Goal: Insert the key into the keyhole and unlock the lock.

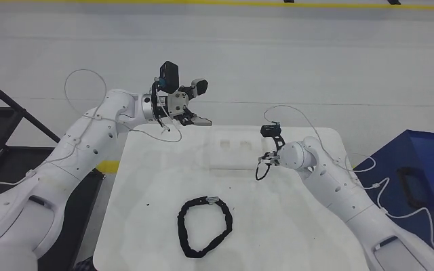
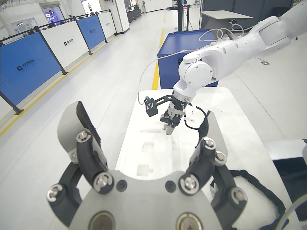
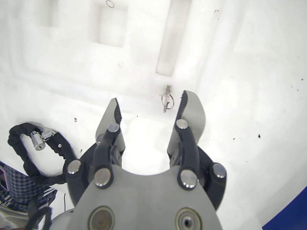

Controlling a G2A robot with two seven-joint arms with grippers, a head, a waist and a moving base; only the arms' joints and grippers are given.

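Observation:
A black fabric-covered chain lock (image 1: 205, 225) lies in a loop on the white table (image 1: 305, 230), near its front. Its silver lock cylinder (image 3: 38, 142) shows the keyhole end-on. A small silver key on a ring (image 3: 167, 98) lies on the white foam block (image 1: 234, 152), just beyond a long recess. My right gripper (image 3: 150, 107) is down at the block, partly open and closing, with the key close beside one fingertip (image 3: 183, 102) and not held. My left gripper (image 1: 203, 103) is raised over the table's far left corner, open and empty, facing the right gripper (image 2: 169, 129).
The foam block (image 3: 72, 56) has several rectangular recesses; a loose small ring (image 3: 110, 3) lies at the edge of one. A blue bin (image 1: 407, 176) stands beside the table on the right. A black frame (image 1: 20, 122) stands off the left side.

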